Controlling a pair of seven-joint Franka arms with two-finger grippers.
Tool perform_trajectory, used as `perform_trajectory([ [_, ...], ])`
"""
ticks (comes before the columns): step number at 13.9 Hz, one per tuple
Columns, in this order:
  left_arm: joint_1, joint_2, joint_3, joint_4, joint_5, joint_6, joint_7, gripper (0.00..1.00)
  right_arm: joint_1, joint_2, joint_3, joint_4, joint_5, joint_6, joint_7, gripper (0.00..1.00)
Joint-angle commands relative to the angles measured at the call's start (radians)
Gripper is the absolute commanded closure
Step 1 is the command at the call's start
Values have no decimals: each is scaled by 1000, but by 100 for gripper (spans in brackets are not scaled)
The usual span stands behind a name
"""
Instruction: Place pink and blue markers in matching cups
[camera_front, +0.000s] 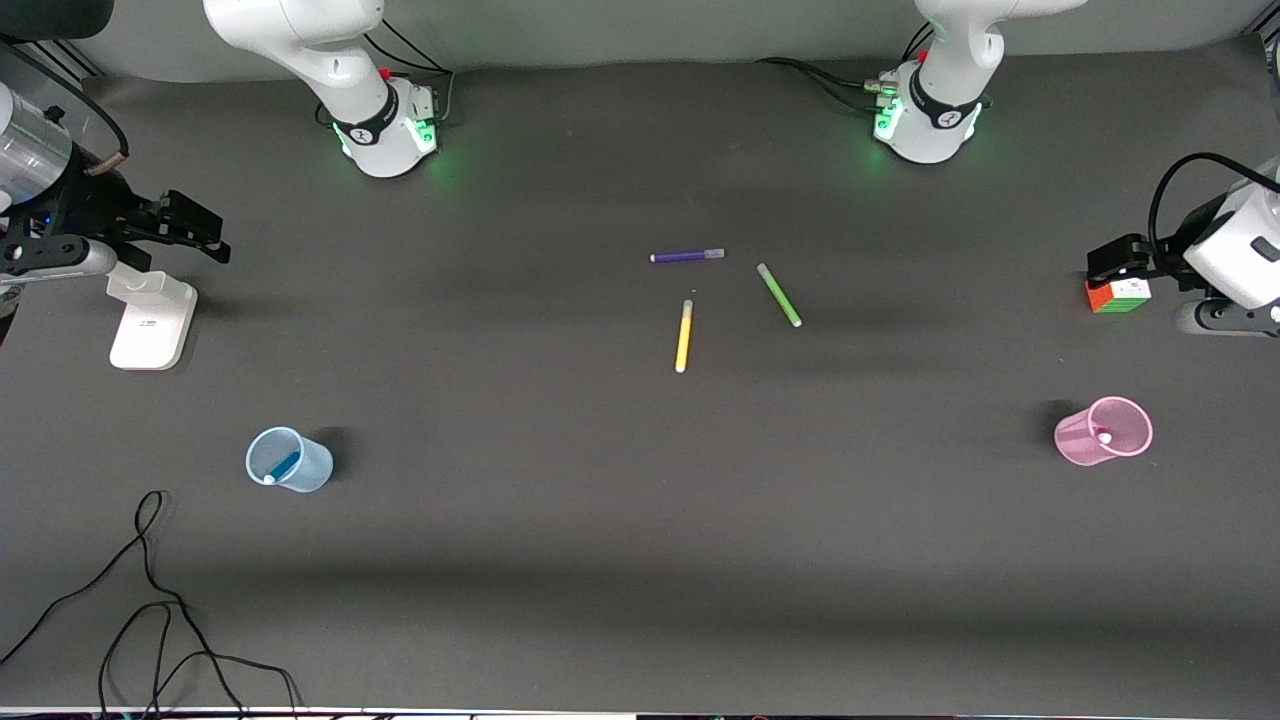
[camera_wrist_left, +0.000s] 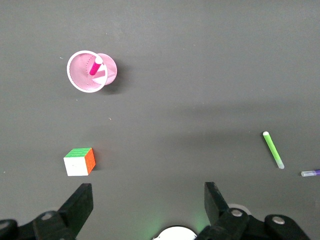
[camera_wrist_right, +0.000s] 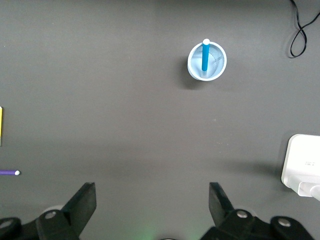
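Observation:
The blue marker (camera_front: 283, 466) stands slanted inside the pale blue cup (camera_front: 318, 462), near the right arm's end of the table; the right wrist view shows both, marker (camera_wrist_right: 204, 56) in cup (camera_wrist_right: 219, 69). The pink marker (camera_wrist_left: 95, 67) stands in the pink cup (camera_wrist_left: 79, 75) near the left arm's end; in the front view only its white end (camera_front: 1104, 436) shows in the cup (camera_front: 1080, 440). My left gripper (camera_wrist_left: 147, 200) is open and empty, high over the table beside the cube. My right gripper (camera_wrist_right: 152, 200) is open and empty, high over bare table.
A purple pen (camera_front: 686, 256), a yellow pen (camera_front: 684, 336) and a green pen (camera_front: 779, 295) lie mid-table. A colour cube (camera_front: 1118, 296) sits farther from the front camera than the pink cup. A white block (camera_front: 150, 320) and a black cable (camera_front: 150, 600) lie at the right arm's end.

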Motion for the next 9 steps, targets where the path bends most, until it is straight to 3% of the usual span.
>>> perform_trajectory([
  [1, -1, -15, 1, -16, -1, 16, -7, 1, -4, 6, -1, 21, 12, -16, -29, 0],
  [9, 4, -10, -1, -16, -1, 16, 0, 1, -5, 25, -2, 22, 10, -13, -24, 0],
])
